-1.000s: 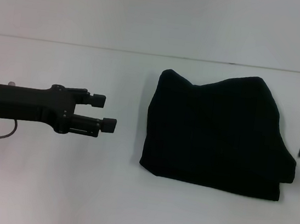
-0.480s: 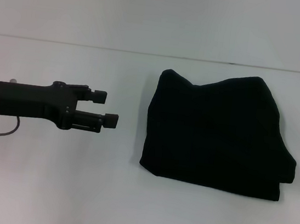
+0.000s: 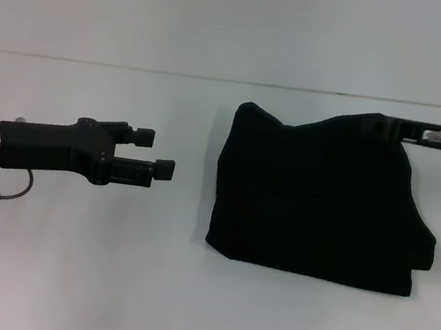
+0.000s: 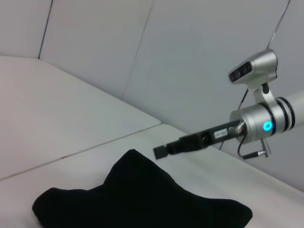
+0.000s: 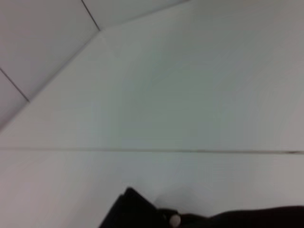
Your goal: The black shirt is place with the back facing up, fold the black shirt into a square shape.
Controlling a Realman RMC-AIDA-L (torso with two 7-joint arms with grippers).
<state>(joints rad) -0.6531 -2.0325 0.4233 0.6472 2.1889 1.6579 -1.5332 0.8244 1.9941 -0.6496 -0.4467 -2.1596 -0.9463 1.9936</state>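
Black cloth, the black shirt (image 3: 322, 199), lies folded on the white table (image 3: 145, 302), right of centre. At nine o'clock you see the left gripper (image 3: 159, 154), fingers apart, well clear of the shirt's edge, bare table between. Your head and left wrist views show the right gripper (image 4: 161, 151) held above the shirt's far edge; whether it's parted, you cannot tell.

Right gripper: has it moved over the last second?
Yes. The right gripper went from beside the shirt's near right corner to its far right corner, reaching in over the fabric edge. The shirt itself lies unchanged.
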